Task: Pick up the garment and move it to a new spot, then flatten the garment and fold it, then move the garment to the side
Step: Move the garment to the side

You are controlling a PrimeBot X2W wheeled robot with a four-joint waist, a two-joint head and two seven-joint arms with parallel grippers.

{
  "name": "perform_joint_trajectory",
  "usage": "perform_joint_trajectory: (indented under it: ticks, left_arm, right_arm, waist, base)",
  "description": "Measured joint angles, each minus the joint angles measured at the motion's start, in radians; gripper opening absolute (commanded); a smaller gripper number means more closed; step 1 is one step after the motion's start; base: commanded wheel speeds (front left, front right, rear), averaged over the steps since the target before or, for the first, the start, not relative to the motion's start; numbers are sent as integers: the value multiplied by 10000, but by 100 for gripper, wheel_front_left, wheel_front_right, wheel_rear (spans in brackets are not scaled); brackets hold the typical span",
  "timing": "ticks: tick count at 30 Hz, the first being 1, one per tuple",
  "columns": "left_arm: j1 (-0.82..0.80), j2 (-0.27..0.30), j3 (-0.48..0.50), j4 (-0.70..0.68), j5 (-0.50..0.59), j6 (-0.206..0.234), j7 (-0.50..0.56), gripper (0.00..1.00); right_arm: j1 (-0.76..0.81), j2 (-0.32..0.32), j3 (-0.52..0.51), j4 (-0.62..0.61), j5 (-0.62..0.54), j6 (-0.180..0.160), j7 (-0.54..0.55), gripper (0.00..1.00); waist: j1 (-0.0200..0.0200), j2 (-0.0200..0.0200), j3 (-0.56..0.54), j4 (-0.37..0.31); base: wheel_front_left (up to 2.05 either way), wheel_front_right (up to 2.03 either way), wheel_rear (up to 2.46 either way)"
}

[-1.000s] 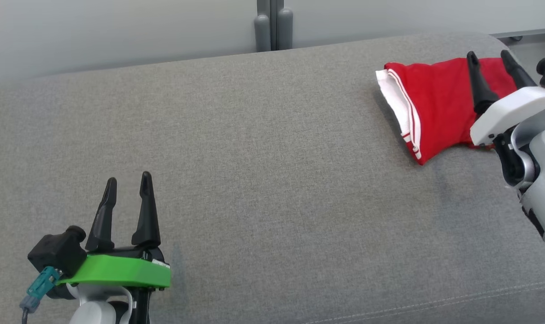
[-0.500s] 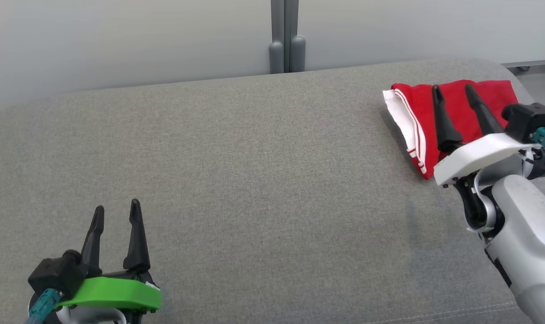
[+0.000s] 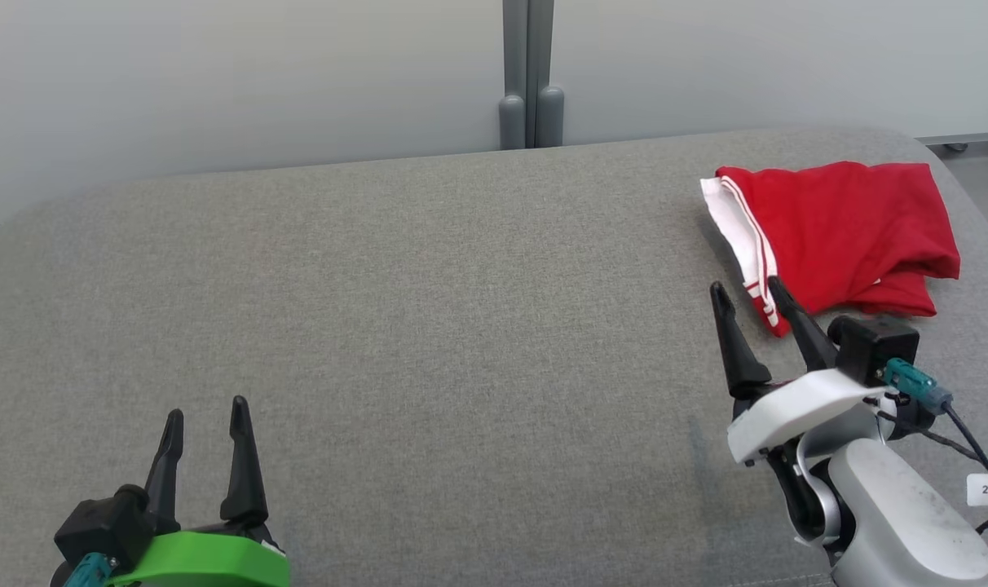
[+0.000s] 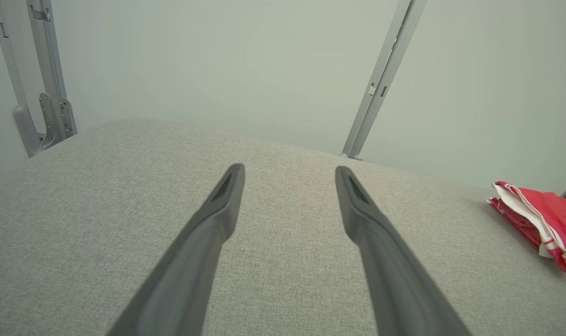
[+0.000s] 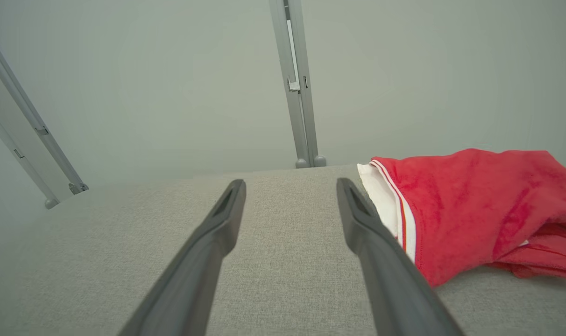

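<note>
Red garment point(image 3: 844, 232); head view shows right claw point(image 3: 744, 284) beside it, left claw point(image 3: 205, 408) well apart; both spread, empty.

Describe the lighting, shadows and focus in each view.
Head view: soft, even light, no glare; the red garment with white striped trim casts a faint shadow on the grey fabric surface along its left edge. Left wrist view: the left gripper blurs toward the lens; the metal post leans, likely lens distortion. Right wrist view: the right gripper is likewise soft, the garment sharper.
</note>
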Motion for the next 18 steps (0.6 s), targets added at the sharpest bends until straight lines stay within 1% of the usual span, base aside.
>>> perform_joint_trajectory:
  ticks: [4,10,18]
  left_arm:
    - [123,-29,-12,2,13,2,-2,100]
    - [202,-54,-73,25,79,2,-4,100]
    - [202,-79,-245,31,82,2,-31,100]
  right_arm:
    - [390,178,-25,-157,-374,0,0,100]
    - [898,644,-50,-395,-802,-2,0,100]
    - [1321,966,-554,-570,-1471,-2,0,100]
  waist:
    - [0,0,-36,46]
    - [0,0,-99,95]
    - [0,0,-142,46]
  base:
    - [0,0,0]
    - [0,0,0]
    - [0,0,0]
